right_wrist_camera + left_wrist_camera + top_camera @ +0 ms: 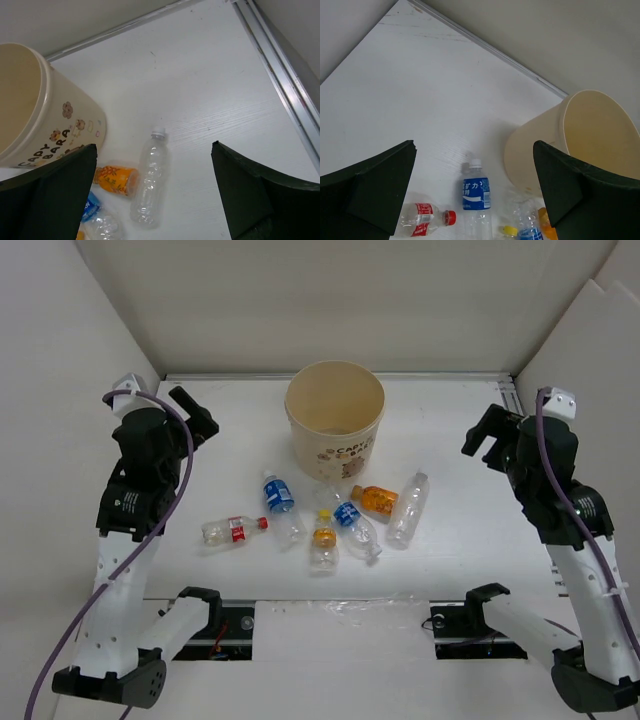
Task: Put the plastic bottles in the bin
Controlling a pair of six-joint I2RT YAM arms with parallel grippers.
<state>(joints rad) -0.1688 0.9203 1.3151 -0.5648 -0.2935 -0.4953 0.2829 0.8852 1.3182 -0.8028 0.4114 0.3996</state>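
At the far middle of the table (pixel 480 540) the bin (pixel 335 445) stands upright, mouth open upward, and six bottles lie on their sides just near of it. Both arms are raised and folded at either side, elbows high, wrists tipped down toward the middle.

The left gripper (pixel 196 412) hangs over the far-left part of the table, its fingers (pixel 370 195) spread wide with nothing between them. The right gripper (pixel 487 432) hangs at the far right, also gaping and holding nothing. Both are well apart from every bottle.

- The red-label bottle (pixel 232 530) is leftmost. Its long axis runs left to right, red cap pointing right.
- The blue-label bottle (pixel 280 502) beside it runs near to far, white cap at the far end.
- The yellow-cap bottle (pixel 323 538) also runs near to far, cap at its far end.
- A second blue-label bottle (pixel 357 525) lies slantwise, far-left to near-right.
- The orange bottle (pixel 375 500) lies close to the bin's foot, roughly left to right.
- The plain clear bottle (pixel 408 510) is rightmost, cap toward the far side and leaning slightly right.
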